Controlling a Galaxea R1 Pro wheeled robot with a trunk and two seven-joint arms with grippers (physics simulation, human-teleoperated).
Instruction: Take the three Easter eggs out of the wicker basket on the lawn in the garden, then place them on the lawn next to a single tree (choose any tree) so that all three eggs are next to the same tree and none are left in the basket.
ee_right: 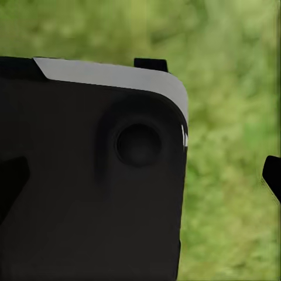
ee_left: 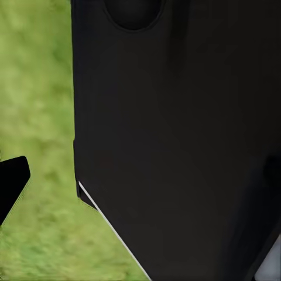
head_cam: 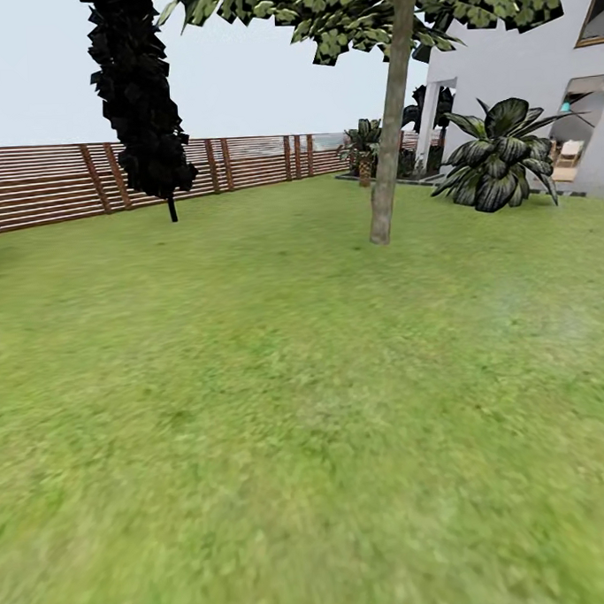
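The lawn [head_cam: 281,409] stretches ahead of me, short mottled green grass up to a fence. A tree [head_cam: 386,174] with a pale grey-brown trunk stands on it at the centre right, leafy crown overhead. The Easter eggs and the wicker basket are out of view. In the left wrist view my left gripper [ee_left: 140,175] hangs over grass beside my black body, one fingertip [ee_left: 13,181] at the picture's edge. My right gripper [ee_right: 146,181] is open, its fingertips [ee_right: 273,175] far apart, with nothing held.
A dark cypress-like tree [head_cam: 141,98] stands at the back left before a brown slatted fence [head_cam: 48,182]. A broad-leaved bush [head_cam: 498,154] and a white house [head_cam: 520,69] are at the back right. Open grass lies between me and the pale-trunked tree.
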